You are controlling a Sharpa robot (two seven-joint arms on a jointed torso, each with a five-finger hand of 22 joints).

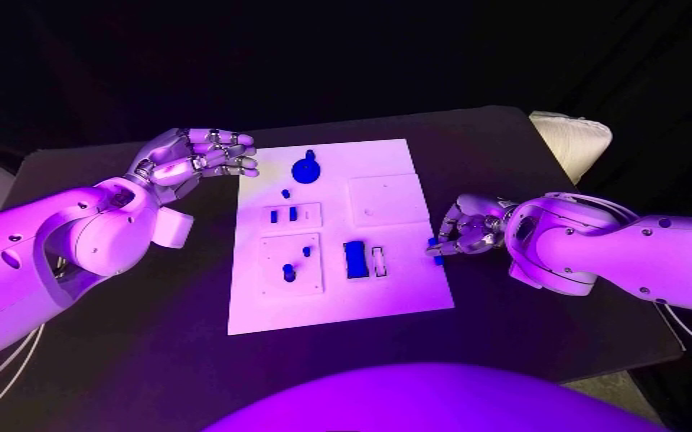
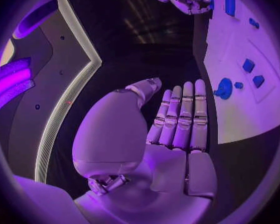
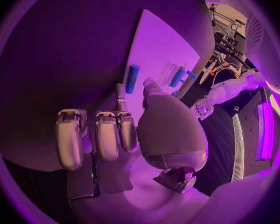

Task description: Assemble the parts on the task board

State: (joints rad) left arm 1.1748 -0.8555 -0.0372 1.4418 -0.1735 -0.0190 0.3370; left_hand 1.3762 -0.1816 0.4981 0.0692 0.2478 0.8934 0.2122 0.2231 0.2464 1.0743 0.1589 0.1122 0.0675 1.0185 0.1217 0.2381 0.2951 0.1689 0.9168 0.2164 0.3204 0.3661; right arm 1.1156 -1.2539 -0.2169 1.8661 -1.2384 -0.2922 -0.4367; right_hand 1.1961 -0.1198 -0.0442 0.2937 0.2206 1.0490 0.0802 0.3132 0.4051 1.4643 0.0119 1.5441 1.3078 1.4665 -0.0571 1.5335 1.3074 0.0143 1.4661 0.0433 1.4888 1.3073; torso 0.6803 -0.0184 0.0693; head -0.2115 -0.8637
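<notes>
Starting at your left, the left hand [image 1: 195, 160] hovers above the black tabletop [image 1: 159, 282] just beside the task board's far left corner, released, its fingers [image 2: 180, 117] held straight and close together with nothing in them, as the left wrist view shows plainly. Next comes the white task board [image 1: 404, 302] in the middle of the tabletop. Near its far edge you see a round blue part [image 1: 306, 168] with a small blue piece [image 1: 286, 193] just in front of it. Below those sits a small raised plate with two short blue parts [image 1: 284, 215] side by side, and nearer you another raised plate carrying a blue part [image 1: 289, 272] close to its front edge. Moving right, a tall dark blue block [image 1: 355, 259] stands in the board beside a pale narrow slot [image 1: 379, 261], and above them lies a plain white square plate [image 1: 387, 199]. At the board's right edge the right hand [image 1: 464, 229] hovers well above the tabletop, its fingers curled in toward the palm. You can make out a small blue part [image 1: 434, 247] at its fingertips, right at the board's edge, but you cannot tell from these views whether the hand is actually pinching it or only touching it. In the right wrist view the curled fingers [image 3: 107, 134] hang in front of the board, with the blue block [image 3: 132, 78] lying beyond them.
</notes>
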